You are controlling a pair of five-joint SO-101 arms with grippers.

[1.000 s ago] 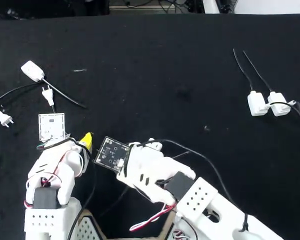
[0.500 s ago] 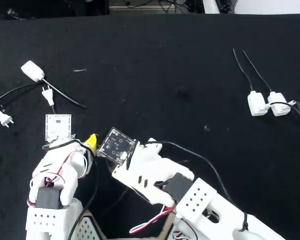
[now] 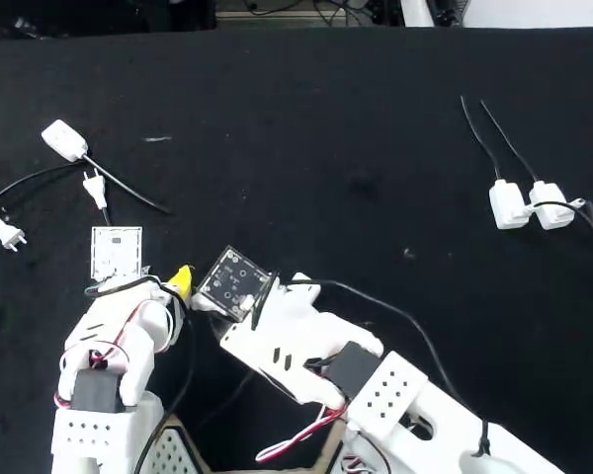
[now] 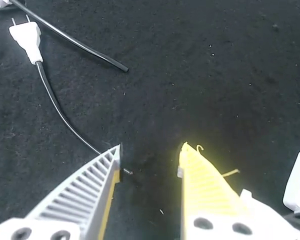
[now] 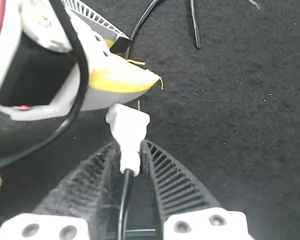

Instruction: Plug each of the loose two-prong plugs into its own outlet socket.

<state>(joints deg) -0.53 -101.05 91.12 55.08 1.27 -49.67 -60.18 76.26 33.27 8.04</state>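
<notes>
the right gripper (image 5: 129,146) is pinched on a white two-prong plug (image 5: 128,125), the plug's black cord (image 5: 124,200) passing down between its fingers, and the plug's front end sits just beside the yellow finger (image 5: 120,80) of the left gripper (image 4: 150,150). the left gripper's jaws are spread wide over the black table (image 3: 326,148); a loose white plug (image 4: 26,35) lies ahead of it, with its thin black cable (image 4: 60,112) trailing toward the gripper's grey finger (image 4: 90,185). a pair of white sockets (image 3: 509,204) lies well apart from the left gripper, far across the table.
</notes>
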